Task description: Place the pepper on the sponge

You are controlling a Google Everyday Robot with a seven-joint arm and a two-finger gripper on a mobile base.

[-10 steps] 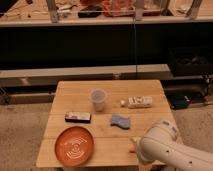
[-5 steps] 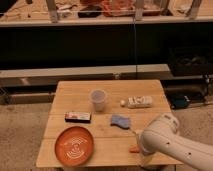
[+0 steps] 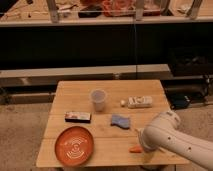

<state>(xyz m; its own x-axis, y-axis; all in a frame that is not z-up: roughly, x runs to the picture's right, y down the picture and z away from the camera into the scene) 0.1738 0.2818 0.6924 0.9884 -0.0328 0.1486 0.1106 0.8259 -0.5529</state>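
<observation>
The pepper (image 3: 134, 149) is a small orange piece lying near the table's front edge, partly covered by my arm. The sponge (image 3: 120, 120), a blue-grey pad, lies flat at the table's middle, a short way behind and to the left of the pepper. My white arm (image 3: 172, 140) reaches in over the front right corner. Its gripper (image 3: 143, 145) is above the pepper's right end, mostly hidden by the arm's own body.
A round orange plate (image 3: 75, 145) sits at the front left. Behind it lies a flat black-and-white box (image 3: 78, 117). A clear cup (image 3: 98, 99) stands at the centre back and a white oblong item (image 3: 139, 102) at the back right. Dark shelving lies beyond the wooden table (image 3: 107, 87).
My arm has swung a little to the right and further back over the table's front right corner. The pepper and the sponge lie where they were.
</observation>
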